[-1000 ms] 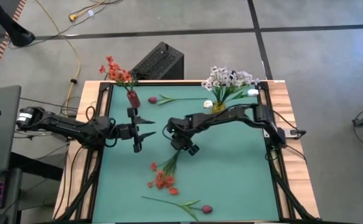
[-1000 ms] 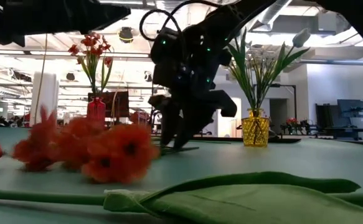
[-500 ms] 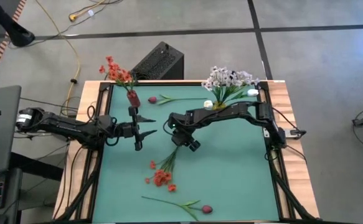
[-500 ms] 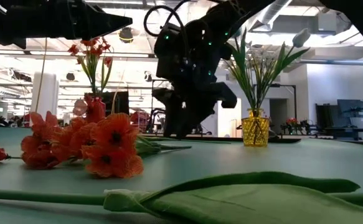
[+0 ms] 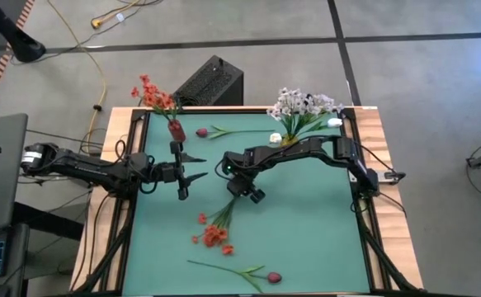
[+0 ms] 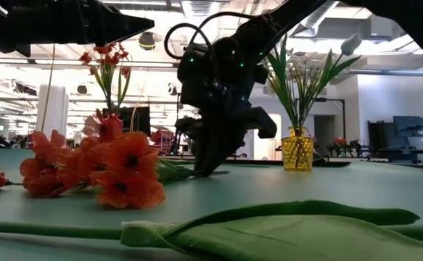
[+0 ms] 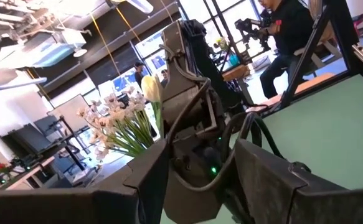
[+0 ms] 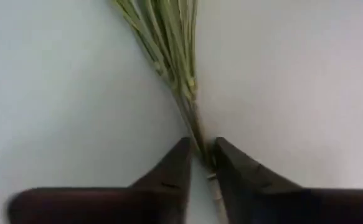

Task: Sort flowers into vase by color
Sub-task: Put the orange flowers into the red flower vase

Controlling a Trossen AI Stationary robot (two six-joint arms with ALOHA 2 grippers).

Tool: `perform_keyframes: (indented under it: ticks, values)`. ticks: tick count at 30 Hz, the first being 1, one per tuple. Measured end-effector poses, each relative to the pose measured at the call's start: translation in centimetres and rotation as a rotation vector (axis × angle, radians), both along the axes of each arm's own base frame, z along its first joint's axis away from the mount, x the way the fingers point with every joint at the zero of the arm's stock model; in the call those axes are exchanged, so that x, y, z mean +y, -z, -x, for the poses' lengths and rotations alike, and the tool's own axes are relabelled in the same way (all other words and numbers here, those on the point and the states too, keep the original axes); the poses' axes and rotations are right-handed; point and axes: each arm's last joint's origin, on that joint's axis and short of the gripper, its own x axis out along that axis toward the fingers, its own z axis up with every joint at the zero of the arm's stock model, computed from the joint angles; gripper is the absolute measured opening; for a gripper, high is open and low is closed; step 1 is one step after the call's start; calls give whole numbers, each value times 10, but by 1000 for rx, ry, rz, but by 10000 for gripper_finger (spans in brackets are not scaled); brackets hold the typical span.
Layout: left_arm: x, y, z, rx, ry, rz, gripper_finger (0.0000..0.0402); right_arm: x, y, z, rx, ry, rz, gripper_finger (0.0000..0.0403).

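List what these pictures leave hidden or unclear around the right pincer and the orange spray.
- Right pincer: fingers flank the orange spray's stem, but the right wrist view does not show whether they are clamped on it.
- Same pincer, low view: the fingers show, pointing down at the stems.
- Spray's blossoms: outside the right wrist view; clear in the low view.
- Red vase, low view: hidden behind the blossoms.
- Left pincer: fingers spread, nothing between them.

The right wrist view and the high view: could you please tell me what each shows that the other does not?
Only the right wrist view shows the right gripper pinching the green stems between its fingertips. Only the high view shows the orange blossoms, both vases, the other flowers, and the left gripper waiting open near the red vase. Both share the stem bundle on the green mat.
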Motion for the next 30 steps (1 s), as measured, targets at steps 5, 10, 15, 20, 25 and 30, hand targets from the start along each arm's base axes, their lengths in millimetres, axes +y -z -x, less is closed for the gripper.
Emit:
perform_keyframes:
  ticks: [5,10,15,20,25,30]
  values:
    - [0,0,0,0,-1,0,174,0,-2,1,20,37,-16,24]
    - [2,-1,1,-7,-61,19,174,0,-16,10,66,67,-113,24]
    - [4,-1,3,0,-133,43,174,-9,-49,22,39,0,-397,23]
    - [4,-1,3,3,-121,40,174,-14,-76,30,-58,-82,-528,22]
    - [3,-1,2,5,-105,43,174,-8,-118,31,-268,-192,-545,22]
    - [0,-2,2,-7,-5,37,174,-4,-167,29,-533,-210,-500,15]
